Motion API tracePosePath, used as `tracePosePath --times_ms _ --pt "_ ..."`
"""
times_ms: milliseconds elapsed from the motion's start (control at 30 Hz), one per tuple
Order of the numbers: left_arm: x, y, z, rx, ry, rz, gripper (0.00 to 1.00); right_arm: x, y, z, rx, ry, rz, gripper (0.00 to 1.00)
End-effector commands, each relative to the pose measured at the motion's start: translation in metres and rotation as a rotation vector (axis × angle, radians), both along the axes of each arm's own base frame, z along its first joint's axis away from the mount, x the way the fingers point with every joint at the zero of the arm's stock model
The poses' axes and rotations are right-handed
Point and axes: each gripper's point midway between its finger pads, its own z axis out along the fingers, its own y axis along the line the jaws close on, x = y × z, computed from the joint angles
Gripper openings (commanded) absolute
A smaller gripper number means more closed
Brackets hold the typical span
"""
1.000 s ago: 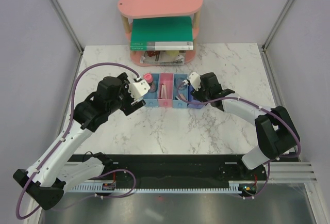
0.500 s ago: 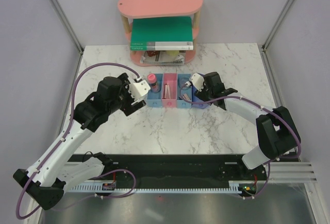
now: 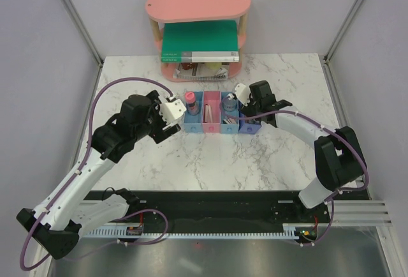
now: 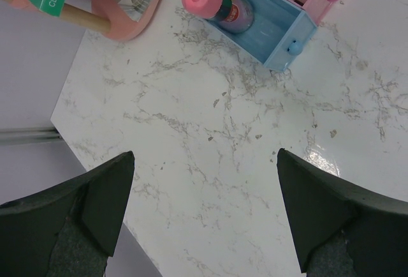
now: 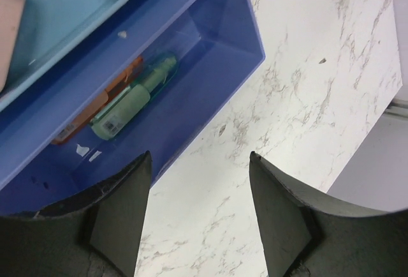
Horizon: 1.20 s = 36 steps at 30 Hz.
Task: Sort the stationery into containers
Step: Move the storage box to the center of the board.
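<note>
Walls: plain pale lilac walls [image 3: 38,66] on the left, right and back.
Tabletop: white grey-veined marble tabletop [image 3: 210,162], evenly lit.
Furniture: pink oval two-tier shelf [image 3: 197,2], upper centre.

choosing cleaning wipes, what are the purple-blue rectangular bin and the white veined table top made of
The purple-blue rectangular bin looks like moulded plastic, smooth and slightly glossy: thin even walls, uniform colour. The white veined table top looks like polished marble or a marble-print laminate, which one is unclear: grey-brown veins, a bright glare patch.
</note>
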Motion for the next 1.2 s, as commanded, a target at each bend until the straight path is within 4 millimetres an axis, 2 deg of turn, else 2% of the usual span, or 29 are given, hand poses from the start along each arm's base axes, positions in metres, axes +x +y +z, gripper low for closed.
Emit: tracePosePath --times_ms 0,367,500,667,767,900,1000,1067,1133,1167 --pt "0.004 -0.005 0.004 -0.031 -0.016 -0.004 1.00 0.013 0.015 0.012 0.025 -0.016 0.018 0.70" --pt "0.003 -0.004 0.001 -0.026 -0.012 -0.004 1.00 0.002 0.069 -0.024 0.031 0.048 0.088 0.70" --pt "0.002 -0.002 0.000 -0.025 -0.013 -0.001 1.00 -0.001 0.074 -0.034 0.012 0.061 0.095 0.70" --pt "0.000 -0.002 -0.004 -0.028 -0.004 -0.003 1.00 0.001 0.069 -0.030 -0.006 0.041 0.078 0.70" --pt "-0.001 -0.001 -0.005 -0.029 -0.004 -0.001 1.00 0.003 0.067 -0.019 -0.010 0.014 0.074 0.71" --pt "-0.002 -0.002 -0.007 -0.029 0.003 -0.006 1.00 -0.001 0.066 0.013 0.020 -0.017 0.072 0.74" --pt "-0.001 -0.006 -0.010 -0.030 0.015 -0.017 1.00 -0.006 0.067 0.045 0.071 -0.049 0.071 0.98" --pt "0.003 -0.011 -0.010 -0.031 0.022 -0.027 1.00 -0.009 0.067 0.071 0.112 -0.082 0.065 0.98" --pt "0.010 -0.016 -0.015 -0.028 0.039 -0.028 1.00 -0.016 0.065 0.081 0.129 -0.073 0.071 0.98" --pt "0.014 -0.018 -0.012 -0.029 0.037 -0.022 1.00 -0.021 0.063 0.095 0.153 -0.092 0.078 0.98"
